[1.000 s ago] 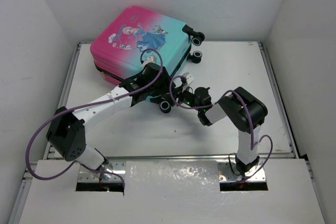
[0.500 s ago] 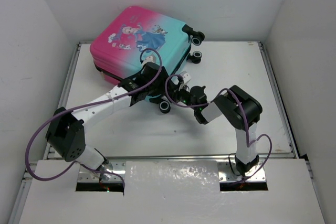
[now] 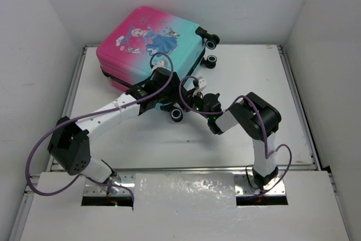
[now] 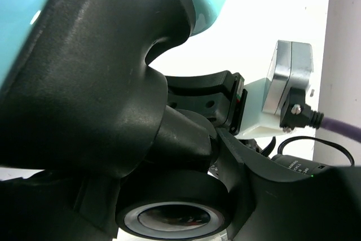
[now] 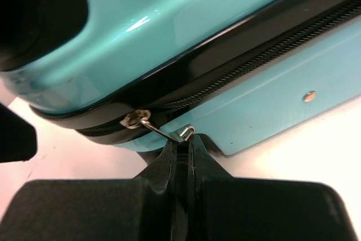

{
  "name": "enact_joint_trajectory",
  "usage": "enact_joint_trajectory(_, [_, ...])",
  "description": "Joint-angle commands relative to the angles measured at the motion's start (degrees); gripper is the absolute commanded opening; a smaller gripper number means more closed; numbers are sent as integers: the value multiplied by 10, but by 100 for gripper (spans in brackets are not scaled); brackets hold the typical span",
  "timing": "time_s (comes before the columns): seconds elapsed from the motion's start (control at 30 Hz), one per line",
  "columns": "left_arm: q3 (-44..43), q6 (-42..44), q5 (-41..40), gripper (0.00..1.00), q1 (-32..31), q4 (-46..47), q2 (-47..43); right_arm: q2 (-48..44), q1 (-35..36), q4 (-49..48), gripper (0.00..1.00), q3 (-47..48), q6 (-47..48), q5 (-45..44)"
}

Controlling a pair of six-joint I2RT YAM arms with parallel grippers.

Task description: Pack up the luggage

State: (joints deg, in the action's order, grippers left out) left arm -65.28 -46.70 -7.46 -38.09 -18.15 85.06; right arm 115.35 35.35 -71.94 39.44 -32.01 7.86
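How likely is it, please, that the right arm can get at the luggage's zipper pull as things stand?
Very likely yes: the right gripper is shut on the metal zipper pull at the teal edge of the luggage, with nothing between them in the wrist view.

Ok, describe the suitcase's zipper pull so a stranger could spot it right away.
Find the pink-to-teal suitcase at the back left of the table. A black zipper track runs along its teal near side. The zipper pull is the thin silver tab dangling from it, the only shiny loose piece, pinched in the right gripper.
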Motion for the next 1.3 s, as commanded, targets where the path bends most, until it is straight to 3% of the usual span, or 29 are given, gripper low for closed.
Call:
enact_joint_trajectory(0.0, [-3, 70, 34, 0, 28, 102, -40, -36, -19, -108, 0, 12, -20, -103])
enact_joint_trajectory(0.23, [3, 76, 29, 0, 30, 99, -47, -57, -37, -13, 0, 18, -12, -177])
enact_joint_trajectory(0.33, [-1, 83, 32, 0, 32, 94, -49, -40, -53, -75, 0, 32, 17, 6])
enact_joint_trajectory(0.37, [-8, 86, 36, 0, 32, 92, -49, -35, -55, -93, 4, 37, 20, 101])
enact_joint_trajectory(0.43, [-17, 94, 39, 0, 33, 82, -45, -44, -51, -62, 18, 33, 40, 144])
enact_joint_trajectory(0.47, [-20, 97, 40, 0, 33, 78, -46, -50, -48, -56, 32, 14, 65, 158])
enact_joint_trajectory(0.73, [-42, 109, 60, 0, 35, 73, -41, -59, -33, -102, 60, -46, 63, 171])
enact_joint_trajectory(1.0, [-45, 111, 72, 0, 35, 80, -31, -25, 6, -66, 58, 5, 81, 113])
enact_joint_trajectory(1.27, [-35, 107, 101, 0, 35, 97, -31, -9, 13, -66, 42, 51, 70, 58])
